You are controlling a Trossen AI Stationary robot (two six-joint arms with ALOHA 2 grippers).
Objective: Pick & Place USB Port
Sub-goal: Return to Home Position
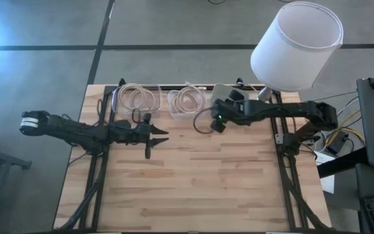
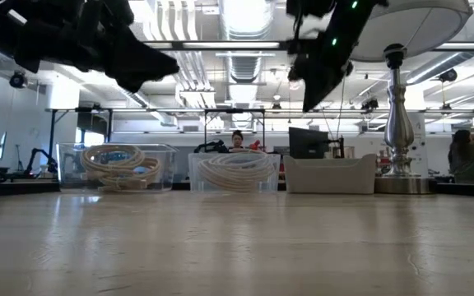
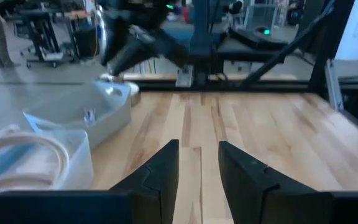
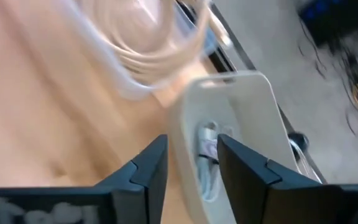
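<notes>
The right end effector (image 4: 191, 140) hangs above the gray bin (image 4: 244, 102) near the worktop's (image 1: 200, 182) far edge, toward its right corner; its fingers stand apart with a clear gap and nothing between them. Inside the bin, seen through that gap, lie the USB cables (image 4: 207, 148), pale and bunched against the wall. Two clear bins sit along the same far edge: one (image 2: 235, 171) just beside the gray bin, the other (image 2: 115, 168) further toward the left; each holds a coil of cream cable. The left end effector (image 3: 199, 146) is raised over the worktop's left half, nearer the far edge, pointing toward the right arm, fingers parted and empty. A lamp (image 1: 296, 45) with a white shade stands at the far right corner.
</notes>
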